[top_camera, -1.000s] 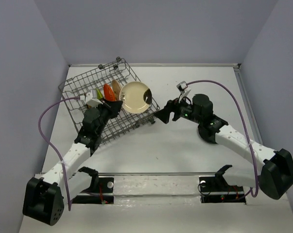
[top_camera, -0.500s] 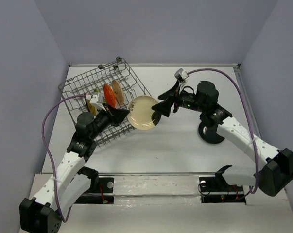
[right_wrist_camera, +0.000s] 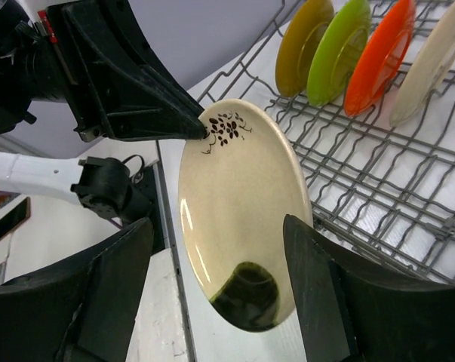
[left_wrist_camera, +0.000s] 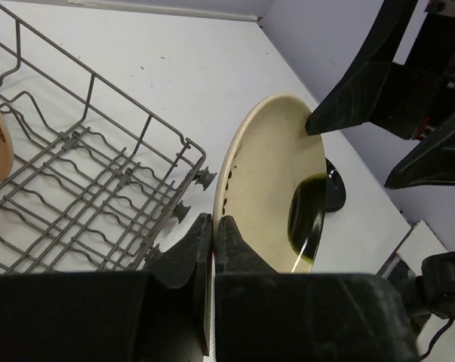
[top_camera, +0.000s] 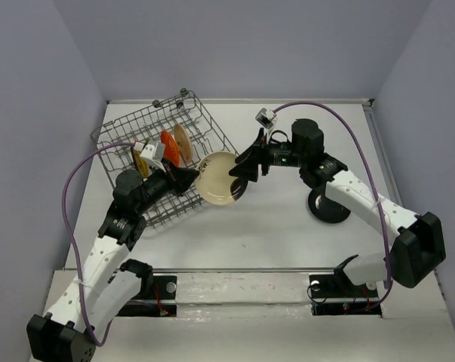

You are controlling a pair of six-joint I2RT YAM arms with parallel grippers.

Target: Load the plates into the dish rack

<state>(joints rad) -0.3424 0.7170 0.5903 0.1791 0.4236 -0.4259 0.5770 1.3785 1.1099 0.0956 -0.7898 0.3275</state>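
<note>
Two robot arms meet over one cream plate (top_camera: 216,179), held on edge just outside the near right corner of the dish rack (top_camera: 133,128), a grey wire basket set at an angle on the far left of the white desk (top_camera: 272,234). The left pincer (top_camera: 195,178) is clenched on the plate's rim: its wrist view shows both black fingers pressed close together with the plate edge between them, and the other wrist view shows its tip gripping the rim beside a small brown floral mark. The right pincer (top_camera: 240,172) is spread wide, one finger on either side of the plate. In the left wrist view one of its fingertips (left_wrist_camera: 312,124) sits at the plate's far rim, and whether it truly touches cannot be told. The plate's glossy face is turned toward the right arm and carries a dark patch near its lower edge. Inside the rack four plates stand upright in a row between the tines: a dark gold plate (right_wrist_camera: 306,38), a lime green plate (right_wrist_camera: 340,47), an orange plate (right_wrist_camera: 379,53) and a second cream plate (right_wrist_camera: 435,60), each just beside the next. A black plate (top_camera: 329,207) lies flat on the desk beneath the right forearm, well apart from the rack.
</note>
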